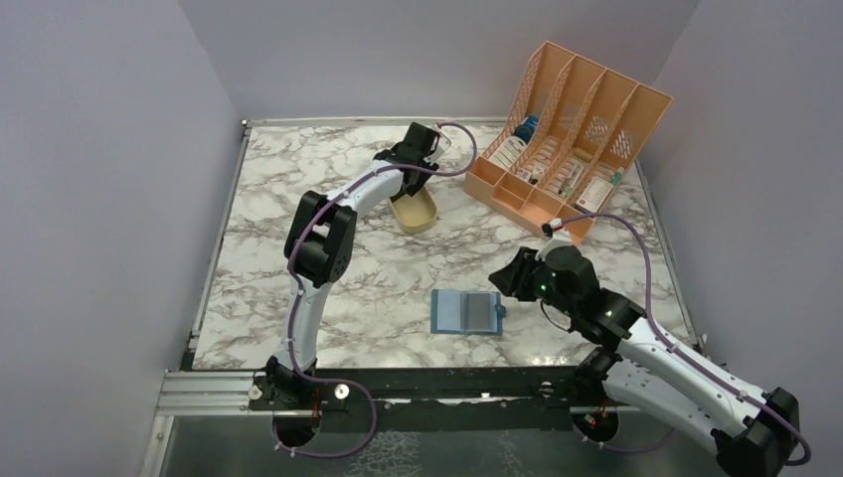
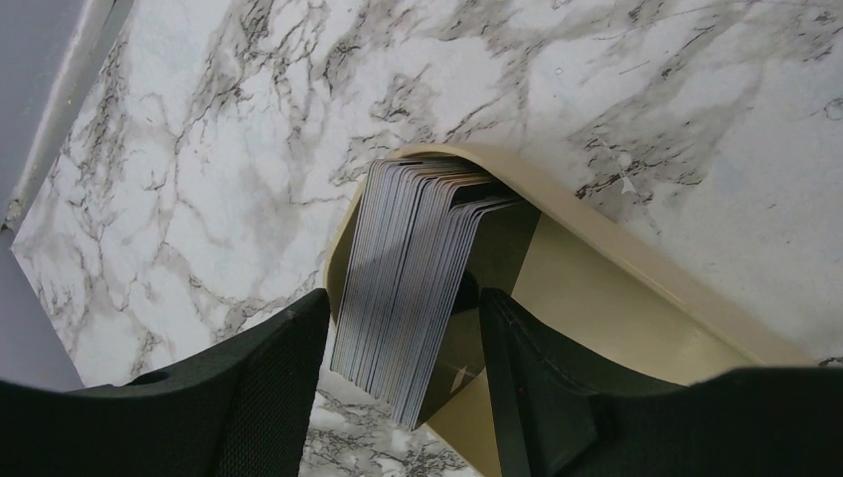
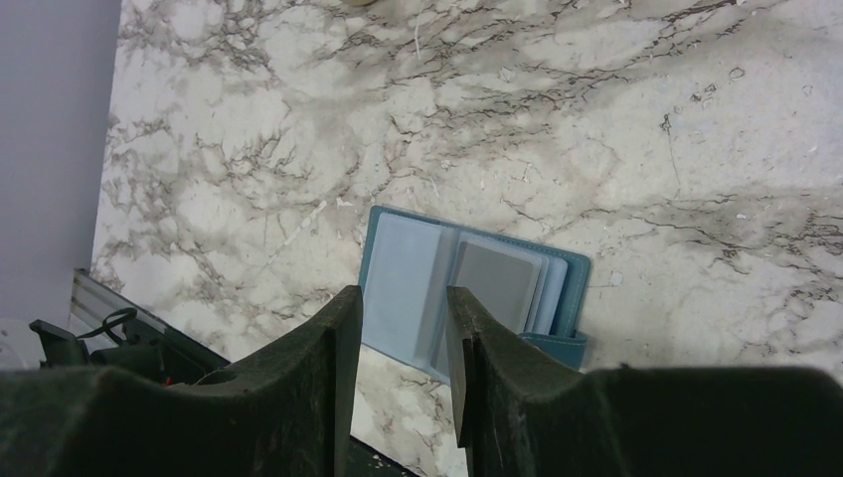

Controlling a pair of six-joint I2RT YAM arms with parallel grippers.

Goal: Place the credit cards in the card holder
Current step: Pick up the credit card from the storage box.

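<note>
Now your left pincer (image 2: 403, 303) straddles the card pack, and your right pincer (image 3: 403, 298) hangs over the card holder (image 3: 408, 288).
Your left pincer is spread wide on either side of the credit cards (image 2: 418, 258), which stand on edge as a leaning pack in the tan tray (image 2: 606, 288) at the far middle of the counter (image 1: 268, 199). It looks set to pinch off a card and grips nothing so far. The tray wall crowds the left finger and the pack is tight, so singling out one card looks awkward. Your right pincer shows a narrow, empty gap above the card holder, which lies open, pockets up, near the front, probably ready to steady it. One pocket seems to hold a grey card. The orange file rack (image 1: 567, 139) stands well apart.
</note>
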